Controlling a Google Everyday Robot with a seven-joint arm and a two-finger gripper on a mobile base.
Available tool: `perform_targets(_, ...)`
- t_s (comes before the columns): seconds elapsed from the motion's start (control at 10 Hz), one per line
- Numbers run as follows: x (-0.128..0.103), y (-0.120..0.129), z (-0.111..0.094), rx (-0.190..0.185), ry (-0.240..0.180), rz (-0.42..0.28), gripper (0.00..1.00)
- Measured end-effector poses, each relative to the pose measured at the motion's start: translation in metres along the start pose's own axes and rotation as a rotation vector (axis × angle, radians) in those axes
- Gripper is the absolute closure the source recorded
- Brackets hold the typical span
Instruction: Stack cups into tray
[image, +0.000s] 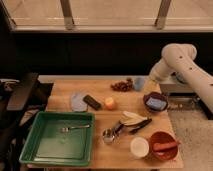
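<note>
Though not yet stacked: small light blue plastic cup (139, 83) at the far side, just beside released gripper (151, 78); wider white plastic cup (139, 147) near front; large green rectangular plastic tray (52, 145) without cups.

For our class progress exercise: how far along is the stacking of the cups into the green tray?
Done: nothing yet; the green tray holds only a fork. In hand: the gripper, open, is beside the light blue cup at the back of the table, holding nothing. Left: move that cup and the white cup near the front edge into the tray, stacked.
</note>
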Motion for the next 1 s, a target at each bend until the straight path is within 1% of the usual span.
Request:
perform_targets(0.2,-0.011,-0.029,0.014,0.0,-0.012,0.011,0.37)
perform_targets(0.3,-0.009,-0.034,0.017,-0.004,-0.006,0.016,0.37)
perform_targets(1.0,-0.008,-0.036,0.019,-0.003,-0.008,0.019,0.37)
